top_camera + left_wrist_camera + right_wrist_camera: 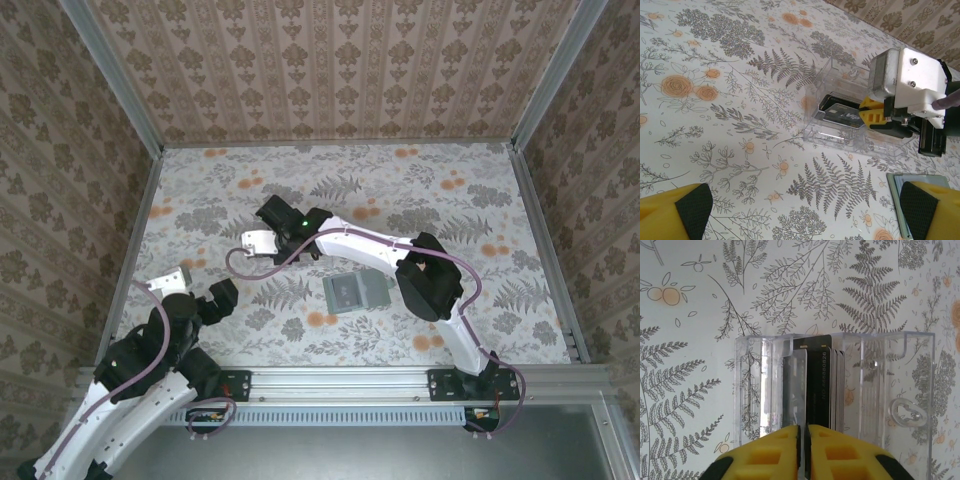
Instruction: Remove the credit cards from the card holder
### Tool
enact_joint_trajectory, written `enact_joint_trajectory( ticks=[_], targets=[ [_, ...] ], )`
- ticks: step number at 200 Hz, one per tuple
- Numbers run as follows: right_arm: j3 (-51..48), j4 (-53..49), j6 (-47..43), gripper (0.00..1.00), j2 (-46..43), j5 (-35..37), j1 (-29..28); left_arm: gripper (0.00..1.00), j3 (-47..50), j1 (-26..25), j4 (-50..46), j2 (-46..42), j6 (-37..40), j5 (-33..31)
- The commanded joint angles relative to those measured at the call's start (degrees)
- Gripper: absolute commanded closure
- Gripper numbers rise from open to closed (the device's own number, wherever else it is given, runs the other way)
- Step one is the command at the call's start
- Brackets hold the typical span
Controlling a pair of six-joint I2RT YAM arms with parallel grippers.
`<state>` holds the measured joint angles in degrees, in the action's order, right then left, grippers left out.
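As the right gripper point(803, 440) pinches it, the card point(799, 390) stands edgewise in its box point(890, 370).

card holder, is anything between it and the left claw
Nothing visible does. Bare floral table lies between the open left claw and the card holder; the right claw, shut on a card in the clear box, works farther back.

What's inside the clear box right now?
A stack of dark cards sits in the clear box; the right gripper is shut on one. Its yellow fingers cover their near ends, so the count is unclear.
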<state>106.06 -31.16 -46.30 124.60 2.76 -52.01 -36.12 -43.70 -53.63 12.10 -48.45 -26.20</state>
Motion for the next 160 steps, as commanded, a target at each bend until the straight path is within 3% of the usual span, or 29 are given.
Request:
enact_joint_trajectory(
  ticks=[1,66,95,124,160],
  targets=[
    [1.4,2.3,0.8,0.82,0.8,1.6,0.4,0.00,0.4,0.5,-0.1,-0.9,-0.7,0.0],
    [1.0,4.5,2.2,0.82,0.4,3.4,0.7,0.00,0.6,0.5,0.0,-1.0,-0.5,0.5],
    [-2.4,8.3,5.0,0.77,-3.2,3.0,0.8,0.00,0.9,0.6,0.9,-0.9,0.0,1.4],
    [-8.1,14.3,12.8,0.76,-9.4,5.4,1.4,0.00,1.4,0.5,2.7,-0.1,0.9,3.2],
    [-17.4,18.1,30.6,0.76,-19.1,7.0,4.4,0.00,3.6,0.6,8.7,3.2,1.4,8.1]
  ],
)
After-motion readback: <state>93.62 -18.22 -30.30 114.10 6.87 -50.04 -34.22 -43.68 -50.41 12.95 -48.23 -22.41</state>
